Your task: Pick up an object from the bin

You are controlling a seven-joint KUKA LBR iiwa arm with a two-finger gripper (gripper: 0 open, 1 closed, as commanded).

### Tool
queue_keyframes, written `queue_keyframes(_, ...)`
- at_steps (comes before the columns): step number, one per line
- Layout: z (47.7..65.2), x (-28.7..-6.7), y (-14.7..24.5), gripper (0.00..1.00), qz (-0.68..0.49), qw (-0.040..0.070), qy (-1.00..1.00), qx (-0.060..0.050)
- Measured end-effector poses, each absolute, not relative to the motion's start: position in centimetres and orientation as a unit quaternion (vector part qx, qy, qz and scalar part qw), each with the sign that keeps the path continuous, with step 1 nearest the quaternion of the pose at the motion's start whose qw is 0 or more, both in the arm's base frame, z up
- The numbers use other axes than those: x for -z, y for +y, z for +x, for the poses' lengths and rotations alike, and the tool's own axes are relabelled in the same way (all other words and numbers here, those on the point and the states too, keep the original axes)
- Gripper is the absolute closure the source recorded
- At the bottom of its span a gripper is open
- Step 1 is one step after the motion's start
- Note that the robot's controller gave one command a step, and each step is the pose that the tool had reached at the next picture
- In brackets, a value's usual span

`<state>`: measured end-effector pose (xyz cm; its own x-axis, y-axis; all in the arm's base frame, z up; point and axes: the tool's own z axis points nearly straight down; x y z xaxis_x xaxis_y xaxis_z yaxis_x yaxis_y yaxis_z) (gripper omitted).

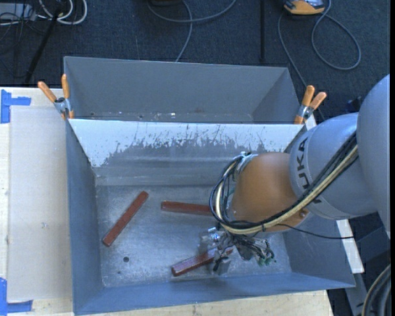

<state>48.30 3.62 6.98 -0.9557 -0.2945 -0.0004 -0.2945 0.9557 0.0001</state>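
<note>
Dark carpeted floor (217, 25) beyond the bin, loose cables (342, 41) trailing over it.

Grey metal bin (82, 242), steep sloped walls. Far wall scratched and scuffed in a pale band. Bin floor speckled, mostly bare.

Grey arm (355, 157) enters from the right, over the bin's right wall. Rounded orange cover (266, 189) at its wrist, a loop of cables (218, 199) running round the cover's left side. Cover and cables hang over the right half of the bin floor and hide what is beneath them.

Three reddish-brown flat sticks on the floor, well apart:
- left stick (125, 217), lying on a diagonal, left of centre.
- middle stick (183, 208), near level, its right end passing under the cable loop.
- front stick (192, 264), near the front wall, slightly tilted, right end higher in the view.

Pincer (218, 254) low at the front right of the floor, just below the orange cover. It sits at the right end of the front stick; that end is lost in the metal parts. Whether the pincer is apart, together or clamped on the stick, cannot tell.

Small dark speck (126, 260) on the floor, front left.
</note>
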Motion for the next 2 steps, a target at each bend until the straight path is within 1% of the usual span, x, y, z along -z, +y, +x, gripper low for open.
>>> queue_keyframes(1, 49.7, -15.0, 1.5, 1.00, -0.158, 0.003, 0.987, 0.001)
queue_keyframes(2, 53.7, -23.6, 5.5, 1.00, -0.153, 0.006, 0.988, 0.000)
